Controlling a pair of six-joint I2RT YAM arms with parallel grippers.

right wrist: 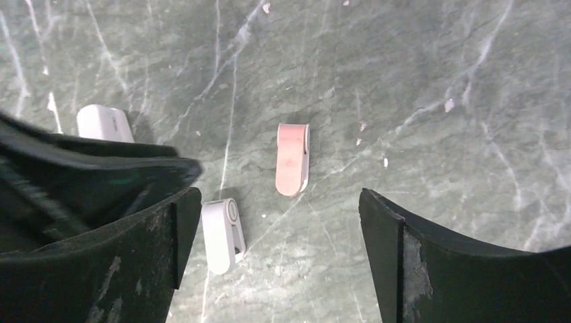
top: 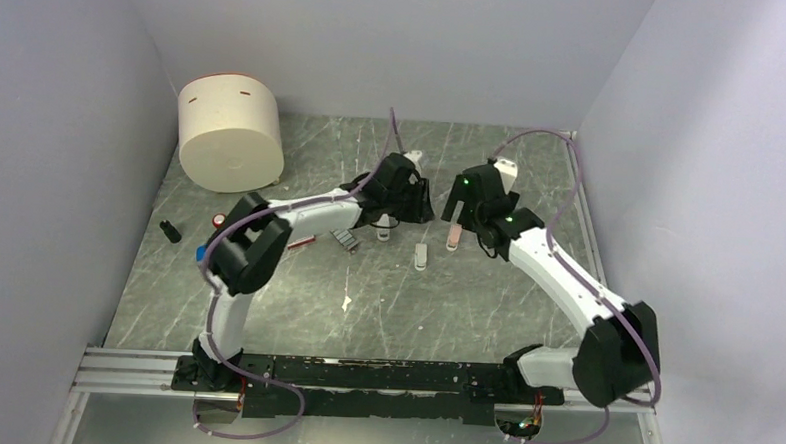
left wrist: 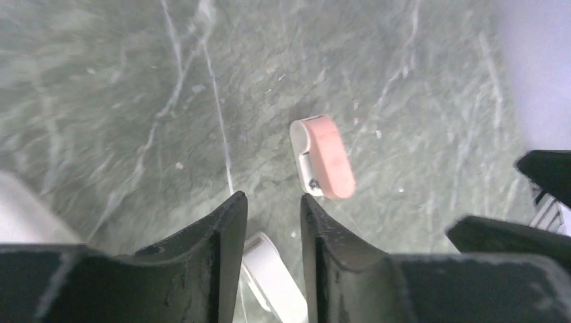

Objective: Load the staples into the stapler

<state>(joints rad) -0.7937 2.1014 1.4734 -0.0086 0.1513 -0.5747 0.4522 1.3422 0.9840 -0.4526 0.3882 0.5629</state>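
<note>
Table (top: 295, 318): grey-green stone pattern with pale veins and a few white flecks. Pale lavender-grey walls (top: 377, 41) close it in on the left, back and right. A big cream cylinder (top: 231, 133) stands in the far left corner. By the elbow of the left arm (top: 269, 222) I see a small black piece (top: 170, 230) and a small red-and-white box (top: 218, 217), too small to read.

Mid-table, left to right:
- The staples (top: 344, 240), a dark grey flat block, lie just on the near side of the left forearm, clear of the other pieces.
- A long white piece (top: 384, 229) sits to their right.
- The stapler (top: 421, 255), slim and white, lies flat further right.
- A pink stubby piece (top: 452, 235) lies beside the stapler, not touching it. Both run near to far.

Left jaws: parted to a narrow gap, with the fingers (left wrist: 222, 242) off the table. In the left wrist view a white bar, the stapler as best I can tell, shows through that gap, lying on the table. I see nothing gripped.

Right jaws, on the right arm (top: 567, 280): spread wide, one dark finger at each side of the right wrist view and nothing between them. The pink piece lies on the table below the gap. The stapler lies nearer the left-hand finger.

Both sets of jaws hang close together over these pieces.
</note>
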